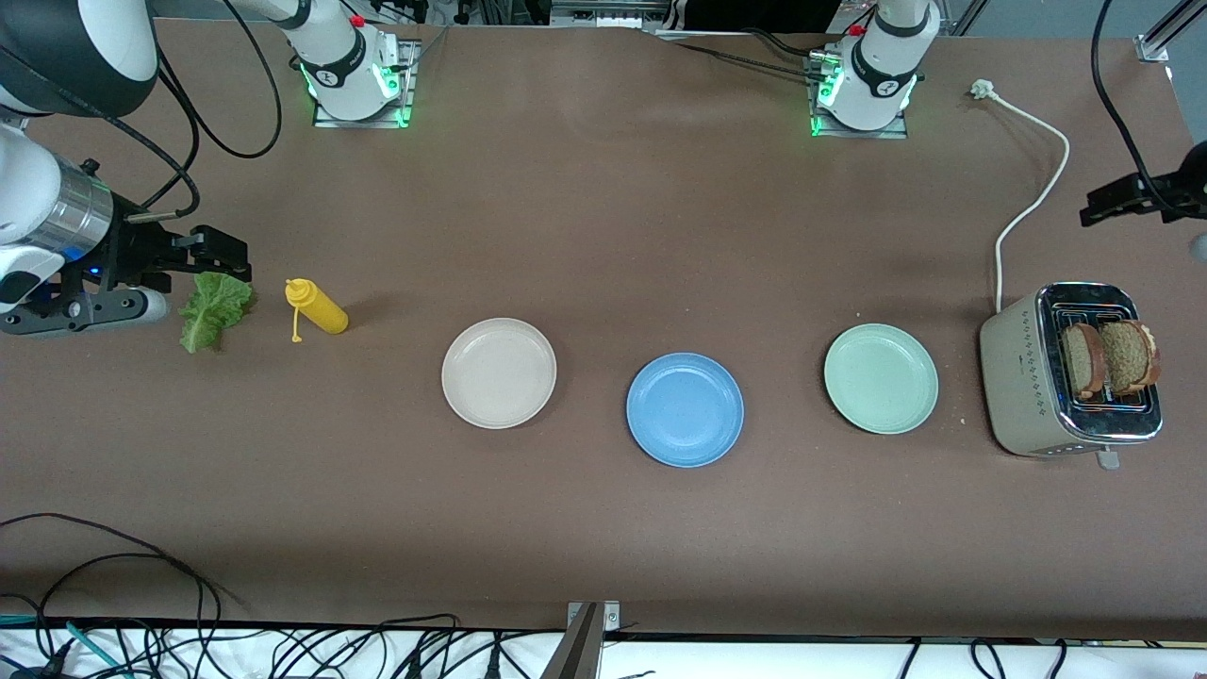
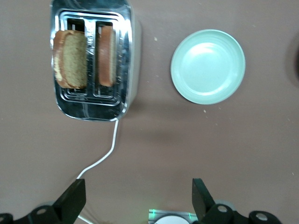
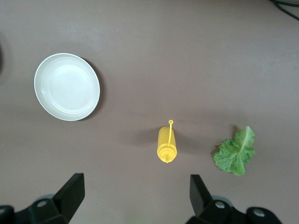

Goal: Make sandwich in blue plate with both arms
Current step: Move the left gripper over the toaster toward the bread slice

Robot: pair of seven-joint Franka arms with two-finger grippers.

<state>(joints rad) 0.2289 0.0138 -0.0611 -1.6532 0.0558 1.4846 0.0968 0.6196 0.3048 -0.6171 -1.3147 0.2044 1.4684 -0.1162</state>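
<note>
Claws first: the right claw (image 3: pixel 133 193) hangs wide open and empty over the worktop (image 1: pixel 603 236) near the lettuce leaf (image 1: pixel 213 309) and the yellow squeeze bottle (image 1: pixel 319 307). The left claw (image 2: pixel 136 196) is likewise spread and empty, up over the end with the silver toaster (image 1: pixel 1070 372), where two brown bread slices (image 1: pixel 1108 358) stand in the slots. Between the cream-white plate (image 1: pixel 499 372) and the mint-green plate (image 1: pixel 881 378) sits the blue plate (image 1: pixel 685 409), bare. Brown matte covering spans the worktop; black cables (image 1: pixel 141 604) trail along its front edge.
</note>
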